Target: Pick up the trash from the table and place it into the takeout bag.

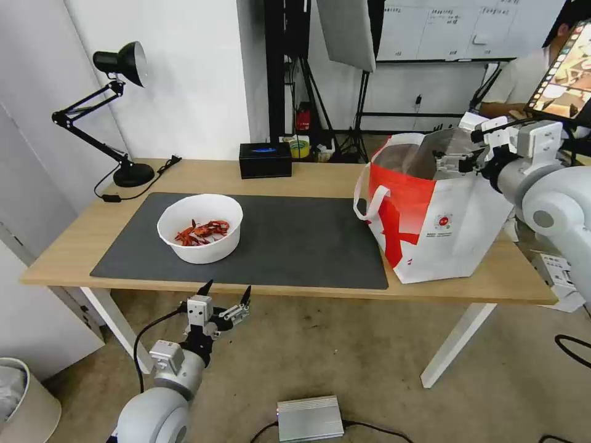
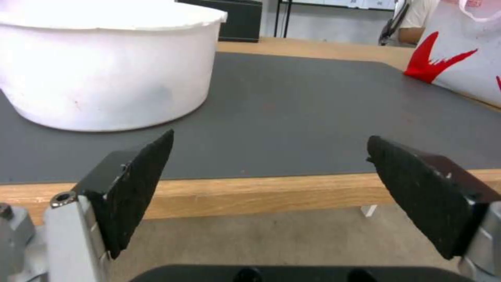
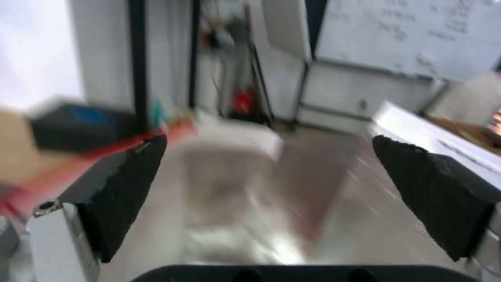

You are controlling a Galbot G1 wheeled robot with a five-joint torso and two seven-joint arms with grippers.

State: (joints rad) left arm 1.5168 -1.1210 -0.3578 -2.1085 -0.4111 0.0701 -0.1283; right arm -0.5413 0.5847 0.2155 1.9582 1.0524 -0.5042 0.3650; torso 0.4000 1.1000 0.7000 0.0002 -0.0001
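Left hand (image 1: pixel 226 294) sits nearest, below and just off the table's (image 1: pixel 68 246) front edge, fingers spread wide, holding nothing. Straight ahead of it, on the dark grey mat (image 1: pixel 295 240), is the white bowl (image 1: pixel 200 227) of red crayfish shells; left wrist view puts the bowl (image 2: pixel 104 66) just beyond the edge and off to one side of the open fingers (image 2: pixel 138 184). Bowl is round, so no long axis to line up with. Left arm is clearly the nearer one. Farther back on the robot's right, takeout bag (image 1: pixel 437 215) stands upright on the table, mouth open, well apart from the bowl. Right hand (image 1: pixel 458 161) hovers at the bag's mouth, fingers wide apart, empty; foil lining (image 3: pixel 250 203) lies below it. Black box (image 1: pixel 265 159) sits at the far edge.
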